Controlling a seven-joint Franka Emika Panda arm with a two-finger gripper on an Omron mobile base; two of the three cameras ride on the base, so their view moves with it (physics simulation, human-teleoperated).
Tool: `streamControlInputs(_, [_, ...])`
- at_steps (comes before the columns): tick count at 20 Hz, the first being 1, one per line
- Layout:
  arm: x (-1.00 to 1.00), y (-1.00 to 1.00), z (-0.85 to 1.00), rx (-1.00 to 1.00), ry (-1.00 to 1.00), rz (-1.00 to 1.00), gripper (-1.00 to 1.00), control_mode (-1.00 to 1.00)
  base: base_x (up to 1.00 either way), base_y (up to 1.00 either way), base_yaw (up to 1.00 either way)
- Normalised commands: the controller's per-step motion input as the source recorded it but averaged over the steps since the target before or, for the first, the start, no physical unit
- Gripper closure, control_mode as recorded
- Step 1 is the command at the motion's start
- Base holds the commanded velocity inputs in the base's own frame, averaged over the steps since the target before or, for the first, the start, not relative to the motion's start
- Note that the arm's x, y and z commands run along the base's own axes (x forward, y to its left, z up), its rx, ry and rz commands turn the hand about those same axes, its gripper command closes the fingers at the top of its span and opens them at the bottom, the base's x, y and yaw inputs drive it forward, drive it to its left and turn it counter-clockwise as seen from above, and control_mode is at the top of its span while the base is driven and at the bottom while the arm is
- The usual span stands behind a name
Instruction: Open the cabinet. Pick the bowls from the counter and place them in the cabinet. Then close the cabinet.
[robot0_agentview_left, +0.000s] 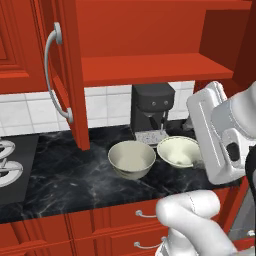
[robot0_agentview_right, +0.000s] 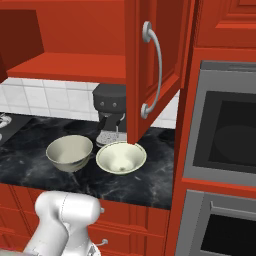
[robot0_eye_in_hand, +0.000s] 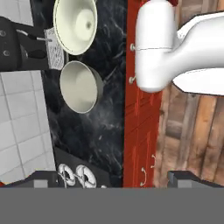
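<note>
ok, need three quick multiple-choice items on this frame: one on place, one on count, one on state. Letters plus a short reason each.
1. Where does the black coffee machine stand?
A. behind the two cream ceramic bowls, against the white tiled wall
B. on the red cabinet shelf
C. on the stove

2. How many bowls sit on the black marble counter?
A. one
B. two
C. three

3. The red wooden wall cabinet is:
A. shut
B. open, bowls inside
C. open, shelf bare

Key: 1 A, it stands just behind the deeper bowl and the wider bowl. 2 B, both rest side by side on the counter. 3 C, the doors stand swung out and nothing lies on the shelf.
</note>
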Motion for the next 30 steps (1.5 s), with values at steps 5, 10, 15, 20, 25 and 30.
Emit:
streamControlInputs(5, [0.17, -0.69, -0.48, -0.16, 0.30, 0.02, -1.00, -1.00, 0.00, 0.00, 0.00])
streamControlInputs(10, [0.43, -0.38, -0.62, -0.11, -0.06, 0.19, -1.00, -1.00, 0.00, 0.00, 0.00])
streamControlInputs(15, [0.40, -0.14, -0.77, -0.15, -0.25, 0.24, -1.00, -1.00, 0.00, 0.00, 0.00])
streamControlInputs(20, [0.31, -0.09, -0.45, -0.08, -0.17, 0.20, -1.00, -1.00, 0.00, 0.00, 0.00])
streamControlInputs(25, [0.34, -0.12, -0.12, 0.00, 0.00, 0.14, -1.00, -1.00, 0.00, 0.00, 0.00])
streamControlInputs(30, [0.39, 0.00, -0.23, 0.06, 0.00, 0.11, -1.00, -1.00, 0.00, 0.00, 0.00])
